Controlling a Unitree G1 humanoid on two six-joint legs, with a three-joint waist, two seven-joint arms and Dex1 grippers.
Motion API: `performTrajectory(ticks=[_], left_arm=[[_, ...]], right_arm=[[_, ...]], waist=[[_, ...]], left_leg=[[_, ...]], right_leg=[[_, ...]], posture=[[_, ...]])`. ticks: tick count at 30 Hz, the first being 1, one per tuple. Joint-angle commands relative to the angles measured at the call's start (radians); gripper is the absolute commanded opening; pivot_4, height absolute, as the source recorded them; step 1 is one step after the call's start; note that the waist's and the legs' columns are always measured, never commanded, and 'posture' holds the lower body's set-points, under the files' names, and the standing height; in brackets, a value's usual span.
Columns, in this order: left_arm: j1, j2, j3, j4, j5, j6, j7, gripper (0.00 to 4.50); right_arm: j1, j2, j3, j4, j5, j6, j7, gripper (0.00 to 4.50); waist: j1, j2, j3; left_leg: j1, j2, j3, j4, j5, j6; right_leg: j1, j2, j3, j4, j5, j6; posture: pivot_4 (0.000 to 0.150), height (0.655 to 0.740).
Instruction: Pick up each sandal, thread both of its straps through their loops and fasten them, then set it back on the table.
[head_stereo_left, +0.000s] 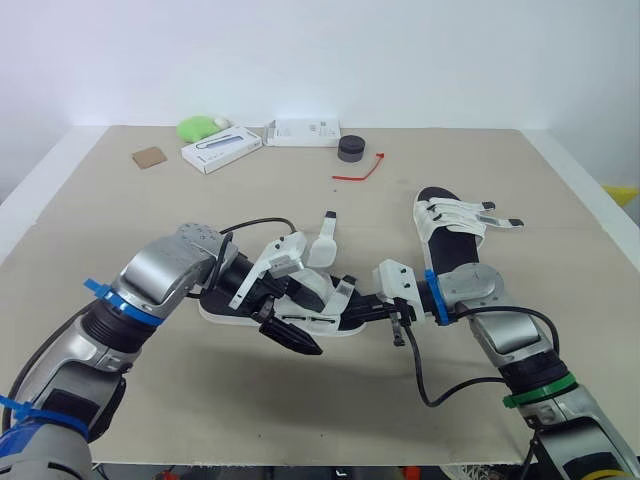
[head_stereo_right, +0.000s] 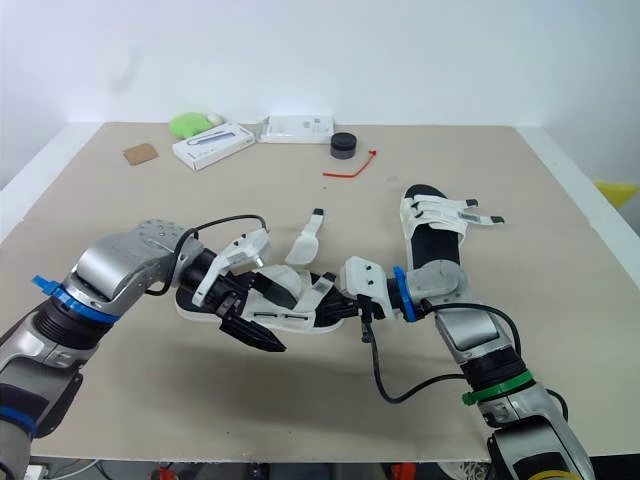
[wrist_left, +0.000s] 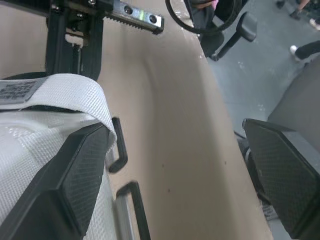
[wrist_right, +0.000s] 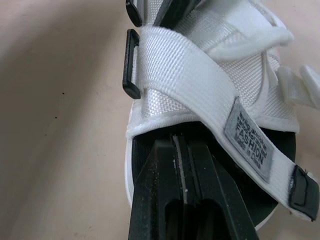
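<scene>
Two sandals lie on the beige worktop (head_stereo_left: 120, 230). One white woven sandal with a black footbed (head_stereo_left: 320, 300) sits near the middle, between the arms. The second white sandal (head_stereo_left: 452, 228) lies apart at 2 o'clock from it, its straps sticking out to the right, past the footbed.

The left gripper (wrist_left: 180, 185) meets the middle sandal from 9 o'clock. Its fingers are spread wide, one finger (wrist_left: 75, 185) pressed against a white strap and the other clear of it.

The right gripper (wrist_right: 182, 142) comes in from 3 o'clock. Its fingers are pressed together, with their tips at the edge of the black footbed, just under a strap that bears a grey label (wrist_right: 247, 142). A black plastic loop (wrist_right: 131, 64) sits at that strap's end.

One loose strap (head_stereo_left: 322, 243) stands up from the middle sandal.

At the 12 o'clock edge are a red zip tie (head_stereo_left: 360, 172), a black round cap (head_stereo_left: 351, 148) and a white box (head_stereo_left: 221, 148).
</scene>
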Motion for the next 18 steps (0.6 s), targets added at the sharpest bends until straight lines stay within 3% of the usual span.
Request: performTrajectory(ticks=[1, 10, 18], left_arm=[[-0.033, -0.046, 0.033, 0.037, -0.033, 0.081, 0.042, 4.38], [-0.076, -0.147, 0.141, 0.153, -0.093, 0.279, 0.195, 4.38], [-0.056, -0.155, 0.129, 0.173, -0.051, 0.231, 0.258, 4.38]], right_arm=[[-0.001, -0.003, -0.009, -0.021, 0.005, -0.018, 0.000, 0.00], [0.000, -0.006, -0.007, -0.023, 0.004, -0.019, 0.001, 0.00], [-0.008, -0.004, -0.003, -0.015, 0.001, -0.026, 0.005, 0.00]], waist=[[0.000, 0.000, 0.000], [-0.001, 0.000, 0.000], [-0.001, 0.000, 0.000]], left_leg=[[0.000, 0.000, 0.000, 0.000, 0.000, 0.000], [0.000, 0.000, 0.000, 0.000, 0.000, 0.000], [0.001, 0.000, 0.000, 0.000, 0.000, 0.000]], right_leg=[[0.000, 0.000, 0.000, 0.000, 0.000, 0.000], [0.000, 0.000, 0.000, 0.000, 0.000, 0.000], [0.000, 0.000, 0.001, 0.000, 0.001, 0.000]], posture=[[0.150, 0.7400], [0.150, 0.7400], [0.150, 0.7400]])
